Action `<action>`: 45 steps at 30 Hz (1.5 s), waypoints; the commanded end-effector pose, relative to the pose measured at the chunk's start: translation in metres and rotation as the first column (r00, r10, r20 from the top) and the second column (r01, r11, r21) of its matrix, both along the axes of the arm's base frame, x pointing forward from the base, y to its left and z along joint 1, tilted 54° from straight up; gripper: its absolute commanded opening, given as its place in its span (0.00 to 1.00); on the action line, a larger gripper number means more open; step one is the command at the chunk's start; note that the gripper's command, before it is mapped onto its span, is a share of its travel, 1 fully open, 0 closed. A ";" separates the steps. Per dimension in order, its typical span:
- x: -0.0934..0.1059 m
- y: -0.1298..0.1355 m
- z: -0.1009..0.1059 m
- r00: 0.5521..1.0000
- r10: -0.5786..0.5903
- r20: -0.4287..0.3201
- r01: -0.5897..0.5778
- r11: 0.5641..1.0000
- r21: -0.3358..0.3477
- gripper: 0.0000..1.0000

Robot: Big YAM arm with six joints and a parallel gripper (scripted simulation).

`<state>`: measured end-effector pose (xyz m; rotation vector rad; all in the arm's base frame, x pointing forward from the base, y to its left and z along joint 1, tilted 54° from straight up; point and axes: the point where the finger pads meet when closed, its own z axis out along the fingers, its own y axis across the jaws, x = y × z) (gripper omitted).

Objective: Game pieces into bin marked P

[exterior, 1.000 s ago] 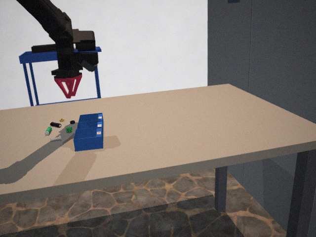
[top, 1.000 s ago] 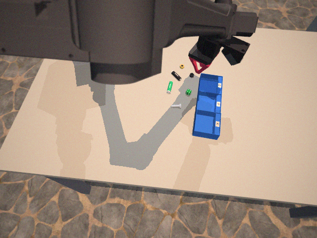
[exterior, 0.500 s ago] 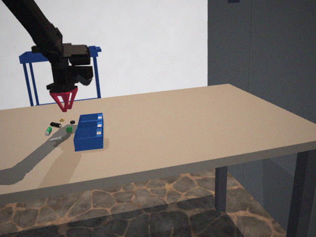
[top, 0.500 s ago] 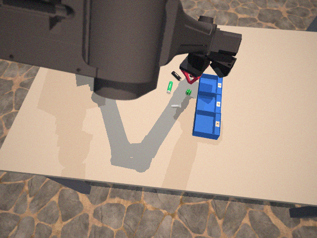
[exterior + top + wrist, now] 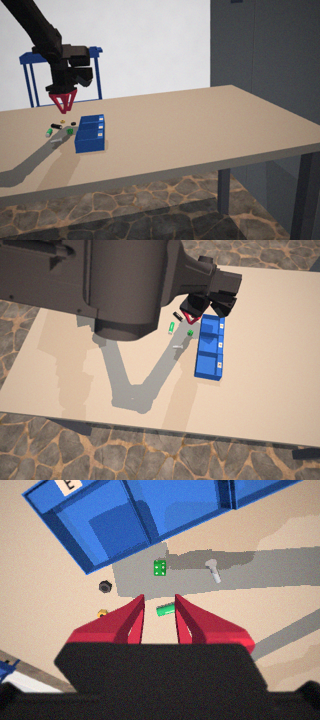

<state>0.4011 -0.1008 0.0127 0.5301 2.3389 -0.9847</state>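
Below the red-fingered tool, a green die, on the table, fingers partly open (nothing gripped).

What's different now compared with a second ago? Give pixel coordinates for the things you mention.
The gripper [image 5: 191,323] [image 5: 64,112] [image 5: 159,599] has come down closer to the table and shifted toward the green die [image 5: 190,332] [image 5: 69,131] [image 5: 160,568]. Nothing was taken hold of or let go; its fingers are partly open. The die, the green battery [image 5: 171,328] [image 5: 48,132] [image 5: 166,610] and the blue bins [image 5: 208,378] [image 5: 89,145] [image 5: 150,542] stayed as they were.
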 end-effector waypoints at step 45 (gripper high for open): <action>0.028 -0.060 -0.045 1.000 -0.003 0.006 0.003 1.000 -0.002 0.30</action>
